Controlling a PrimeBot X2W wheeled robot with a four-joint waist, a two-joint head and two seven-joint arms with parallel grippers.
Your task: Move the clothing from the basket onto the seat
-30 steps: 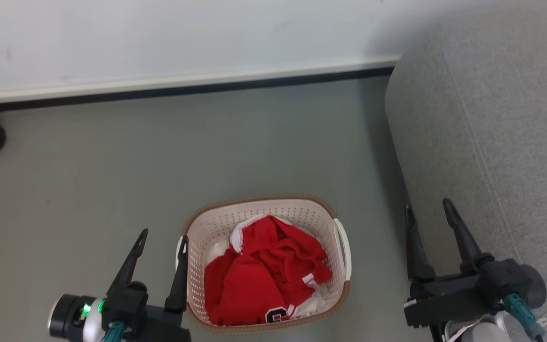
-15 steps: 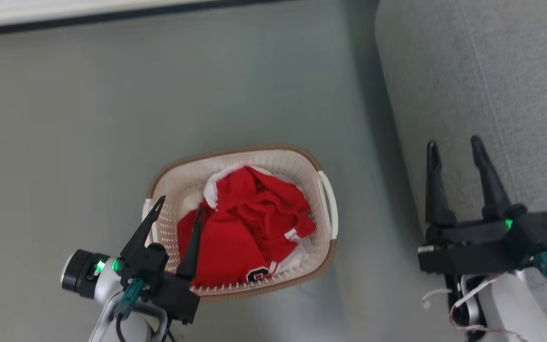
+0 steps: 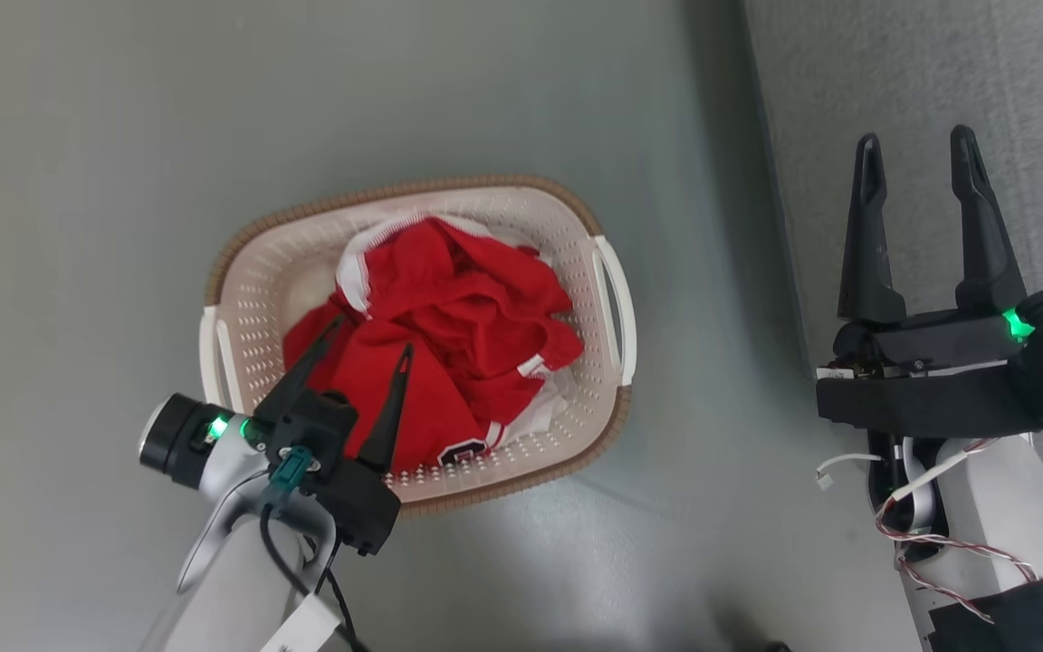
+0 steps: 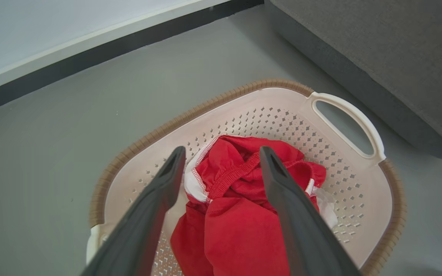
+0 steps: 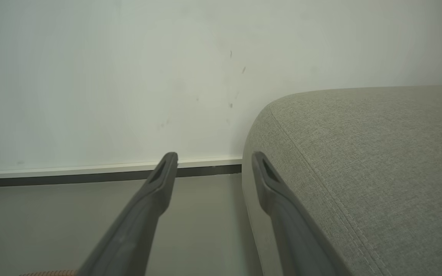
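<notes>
On the grey floor [image 3: 105,136], just beside the seat [image 3: 929,63], stands the basket [image 3: 413,187], cream with a brown rim and perforated walls, a white handle [image 3: 619,303] on the side nearest the seat. The clothing [image 3: 458,299] lies inside it, a crumpled red heap with white striped trim towards the basket's far wall and a dark, white-edged numeral at its near edge; a bit of white fabric shows under the red on the seat's side. The left claw [image 3: 373,332] hangs over the near left part of the basket, its two dark fingers spread wide over the red fabric and holding nothing; in the left wrist view they frame the white-trimmed fold, and whether the tips touch the cloth I cannot tell. The right claw [image 3: 915,136] is spread apart too and empty, raised over the front edge of the light-grey seat, fingers pointing away from the robot; its wrist view looks past the seat's rounded corner to a pale wall [image 5: 129,76] with a dark skirting strip [image 5: 52,178] at its foot
</notes>
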